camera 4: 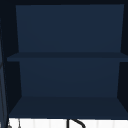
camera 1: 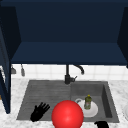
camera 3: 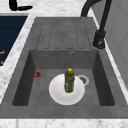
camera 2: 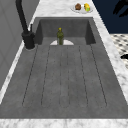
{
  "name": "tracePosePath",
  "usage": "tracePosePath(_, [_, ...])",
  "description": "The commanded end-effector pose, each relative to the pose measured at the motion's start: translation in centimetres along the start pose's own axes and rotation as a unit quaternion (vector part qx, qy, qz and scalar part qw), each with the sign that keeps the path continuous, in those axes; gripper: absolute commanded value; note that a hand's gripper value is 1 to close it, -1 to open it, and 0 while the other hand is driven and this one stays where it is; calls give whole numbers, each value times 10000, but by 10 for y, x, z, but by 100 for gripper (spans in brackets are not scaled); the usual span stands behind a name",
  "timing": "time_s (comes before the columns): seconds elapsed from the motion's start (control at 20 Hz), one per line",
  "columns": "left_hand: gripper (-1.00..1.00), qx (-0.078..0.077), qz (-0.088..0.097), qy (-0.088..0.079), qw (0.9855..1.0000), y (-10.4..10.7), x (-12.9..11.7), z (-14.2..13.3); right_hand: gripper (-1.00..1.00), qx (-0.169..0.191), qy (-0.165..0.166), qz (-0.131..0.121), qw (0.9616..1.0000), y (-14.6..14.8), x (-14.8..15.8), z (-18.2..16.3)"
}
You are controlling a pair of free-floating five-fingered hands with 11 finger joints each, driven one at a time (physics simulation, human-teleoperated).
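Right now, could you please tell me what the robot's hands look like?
Both are plain matte black, human-shaped hands with no arms, wrists, cables or markings. The left hand shows slim separate fingers; the right hand is a black shape at the front view's bottom edge.

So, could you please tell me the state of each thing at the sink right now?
Bottle: upright on the plate.
Plate: flat in the basin.
Faucet: no water running.
Cabinet: open, shelves bare.
Left hand: open, fingers spread, in front of the counter.
Right hand: at the sink's front edge.
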Motion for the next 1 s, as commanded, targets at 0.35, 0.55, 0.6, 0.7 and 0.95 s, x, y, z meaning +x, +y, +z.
tracePosePath(0.35, [-100,568,739,592,9939,-7,27,28,0,0,0,0,10000,0,0,0])
tracePosePath(0.55, [-100,600,945,661,9915,-9,36,37,0,0,0,0,10000,0,0,0])
tracePosePath(0.6, [-100,595,978,680,9911,-11,38,39,0,0,0,0,10000,0,0,0])
tracePosePath(0.7, [-100,608,1058,705,9900,-12,42,44,0,0,0,0,10000,0,0,0])
tracePosePath(0.95, [-100,684,1346,712,9860,-14,55,57,0,0,0,0,10000,0,0,0])
